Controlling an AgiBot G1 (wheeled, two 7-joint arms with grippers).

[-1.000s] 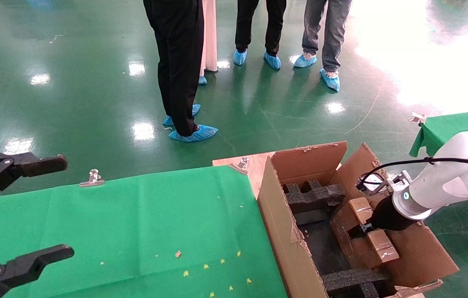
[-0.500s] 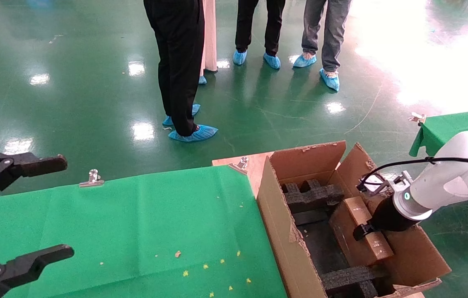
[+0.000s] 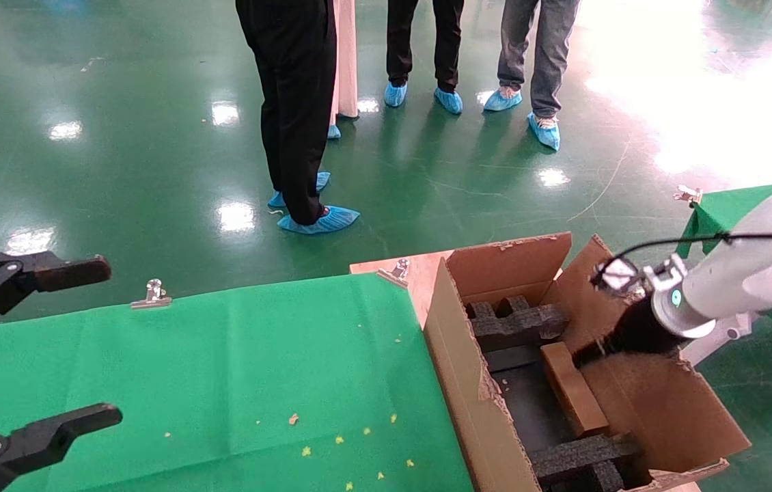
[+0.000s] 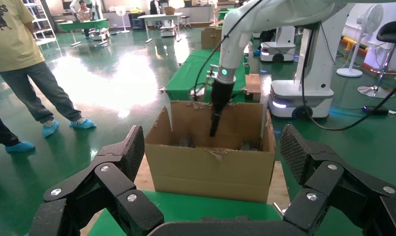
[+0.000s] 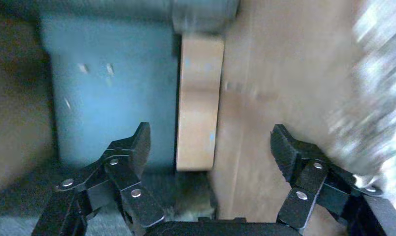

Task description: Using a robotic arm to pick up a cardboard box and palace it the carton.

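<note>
Now one cardboard box [image 3: 574, 389] inside one carton [image 3: 468, 383]; right gripper [image 5: 210, 147] spread, empty; left gripper [image 4: 210, 157] spread.

Cardboard box [image 3: 572, 389] stands on edge inside carton [image 3: 468, 383].

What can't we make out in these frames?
- Head view: right pincer fingertips smeared by blur against the carton wall.
- Head view: underside of the cardboard box, hidden by its own body; whether it rests on the black foam inserts is unclear.
- Right wrist view: the cardboard box's markings, lost to blur.
- Left wrist view: carton interior, hidden by its front wall; the cardboard box is out of sight.
- Head view: left pincer body, cut off by the frame edge.
</note>
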